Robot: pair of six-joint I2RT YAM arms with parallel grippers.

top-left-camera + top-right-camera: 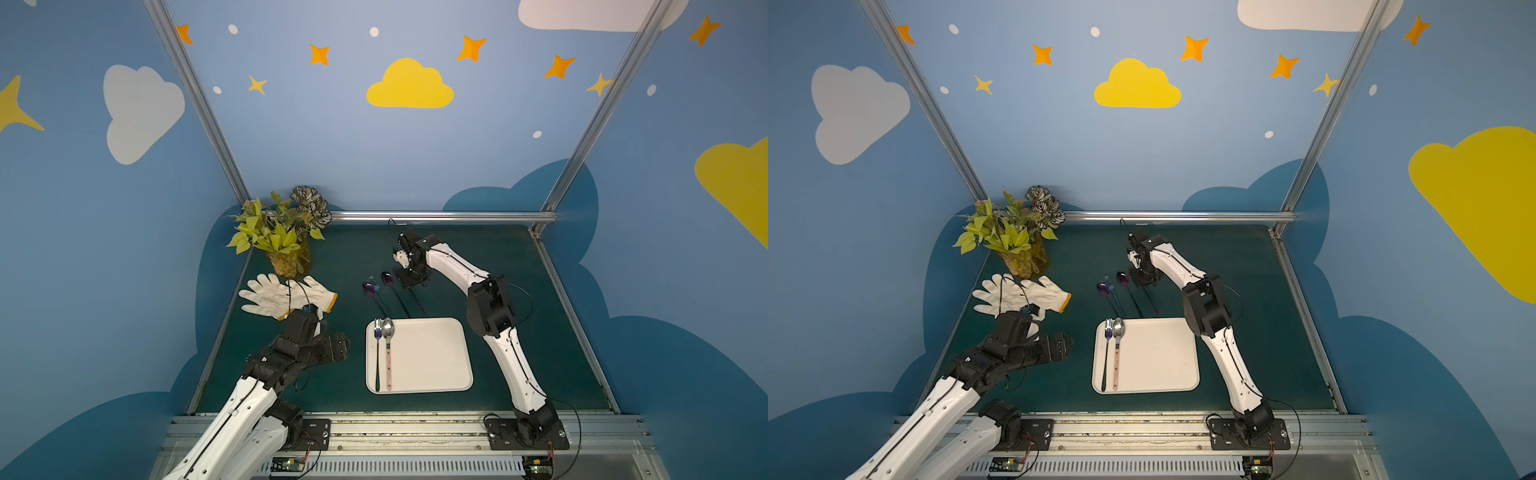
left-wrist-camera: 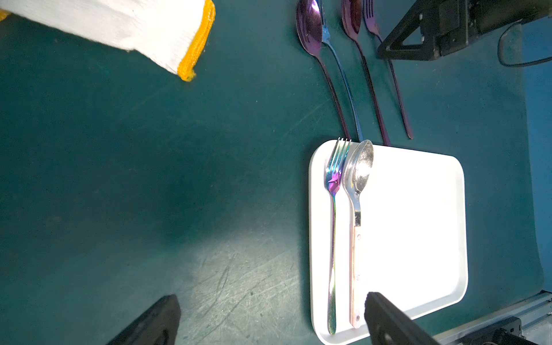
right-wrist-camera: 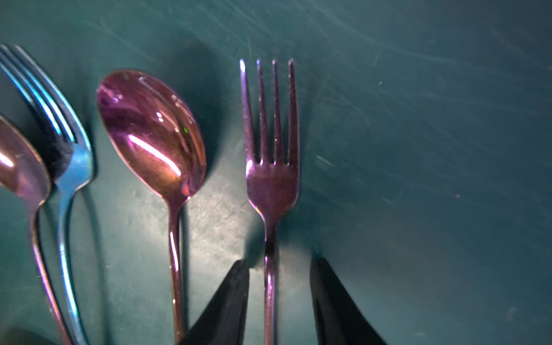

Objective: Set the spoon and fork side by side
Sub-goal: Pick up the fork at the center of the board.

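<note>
Your right gripper (image 3: pixel 277 260) straddles the purple fork (image 3: pixel 271 179), jaws spread clear of its handle, on the mat (image 3: pixel 418 149) beyond the tray (image 1: pixel 436 353), just right of the purple spoon (image 3: pixel 152 131). An off-centre squeeze could skid it into that spoon; your left gripper (image 2: pixel 270 297) gapes idle.

The left arm (image 1: pixel 245 409) and right arm (image 1: pixel 513 365) have white shell links with black joints. Behind the right gripper (image 3: pixel 279 263), a thin black cable (image 1: pixel 532 303) loops free. The left gripper (image 2: pixel 271 297) has black wedge fingers (image 2: pixel 158 319). Far behind each claw, a black base plate (image 1: pixel 505 436) carries silver screws.
</note>
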